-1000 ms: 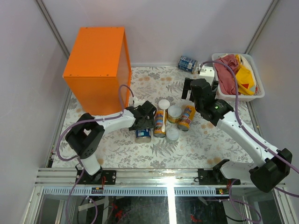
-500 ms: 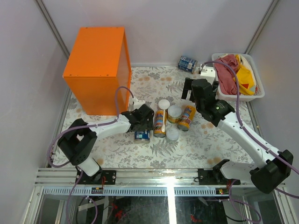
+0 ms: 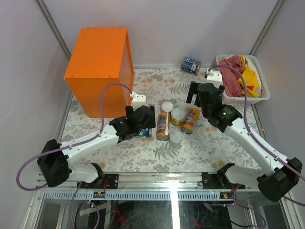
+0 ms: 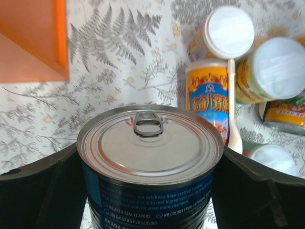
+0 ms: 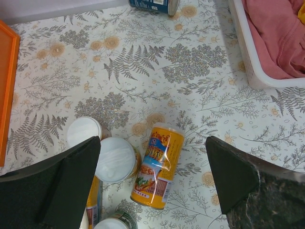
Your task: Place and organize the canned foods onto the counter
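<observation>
Blue-labelled can (image 4: 150, 143): tilted well over, silver pull-tab top facing the wrist camera, sitting squarely between the jaws of the left gripper (image 4: 150, 186).
Left gripper state: clenched on that can, with a black finger against each side of it. Cannot tell whether the base is off the table (image 3: 124, 152).
Can vs. gripper: centred, tilt plainly visible.
Nearest neighbour: yellow-orange can (image 4: 207, 102) on its side, just beside the held one on its right. White-lidded cans (image 4: 228, 31) stand beyond it.
Can vs. counter: near the near right corner of the orange counter (image 3: 100, 62), which stands at the table's far left corner. The counter top is well above the can.
Right gripper (image 5: 152, 143): released, fingers spread wide, holding nothing, above the toppled yellow-orange can (image 5: 157, 167).
Second blue can (image 3: 191, 65): on its side at the table's far edge, near the white basket (image 3: 261, 99).
Step in hand (judgement): carry the gripped can up onto the counter top.
How to do it well (judgement): lift straight up first, so the lying neighbour is not knocked. Turn the can upright. Clear the counter's top edge before moving across. Set it toward a far corner to leave room for the other six. Release only once the base sits flat.
Risk (judgement): the smooth label may slip.
</observation>
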Action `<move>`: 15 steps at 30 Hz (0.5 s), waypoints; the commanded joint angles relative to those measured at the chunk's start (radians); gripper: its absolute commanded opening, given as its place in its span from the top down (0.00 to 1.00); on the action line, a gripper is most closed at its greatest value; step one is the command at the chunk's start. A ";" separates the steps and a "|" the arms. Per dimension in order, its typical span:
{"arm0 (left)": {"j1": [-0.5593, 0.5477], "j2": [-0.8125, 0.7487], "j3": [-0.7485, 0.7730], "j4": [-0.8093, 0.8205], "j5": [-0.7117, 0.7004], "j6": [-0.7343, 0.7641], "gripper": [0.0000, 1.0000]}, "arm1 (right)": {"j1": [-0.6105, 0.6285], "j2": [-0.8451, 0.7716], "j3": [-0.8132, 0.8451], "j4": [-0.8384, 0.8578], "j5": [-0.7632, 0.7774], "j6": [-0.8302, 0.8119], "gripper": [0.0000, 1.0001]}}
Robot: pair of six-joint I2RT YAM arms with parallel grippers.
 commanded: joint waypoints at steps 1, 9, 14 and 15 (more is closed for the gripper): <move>-0.019 -0.071 0.116 0.129 -0.175 0.080 1.00 | -0.006 -0.038 0.003 0.015 -0.004 0.013 0.02; -0.028 -0.062 0.304 0.157 -0.268 0.218 1.00 | -0.006 -0.054 0.010 0.008 -0.003 0.017 0.02; -0.027 -0.031 0.416 0.186 -0.304 0.308 1.00 | -0.006 -0.062 0.011 0.009 -0.002 0.013 0.02; -0.027 -0.028 0.430 0.199 -0.315 0.330 1.00 | -0.006 -0.062 0.010 0.009 -0.002 0.011 0.02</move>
